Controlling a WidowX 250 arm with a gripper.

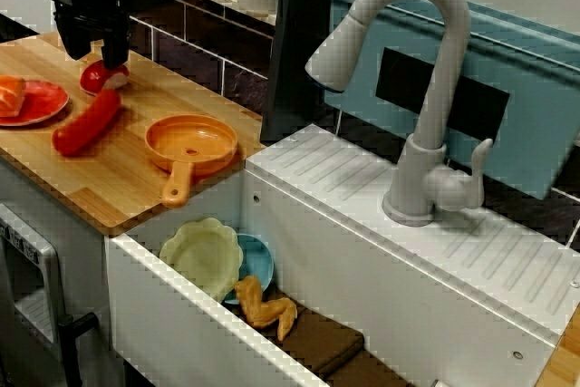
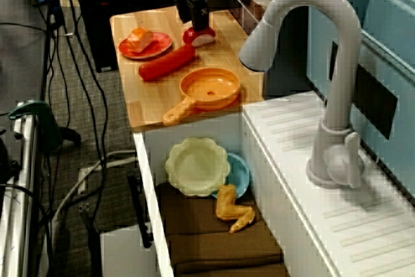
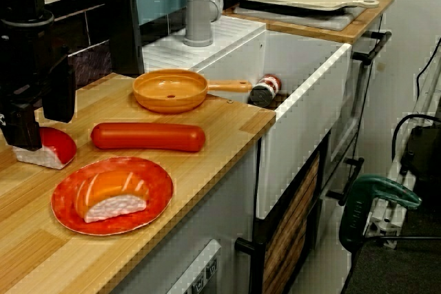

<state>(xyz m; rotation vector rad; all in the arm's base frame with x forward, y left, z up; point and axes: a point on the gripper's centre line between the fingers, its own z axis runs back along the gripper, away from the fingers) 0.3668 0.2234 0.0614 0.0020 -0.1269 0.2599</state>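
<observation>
The pincer (image 1: 93, 50) hung spread wide, gripping nothing, right over the red-and-white wedge (image 1: 101, 79) on the far side of the wooden surface (image 1: 118, 183). The wedge lay just beneath the fingertips, the red sausage (image 1: 88, 122) just nearer, the orange pan (image 1: 192, 140) off right.

A red wedge (image 3: 58, 146) with a white cut face lies on the wooden counter (image 3: 227, 118) beside the sausage (image 3: 148, 136).

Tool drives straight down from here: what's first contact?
The red-and-white food piece right under the tool. It looks at or near contact, though depth is unclear. The wooden counter lies beneath.
</observation>
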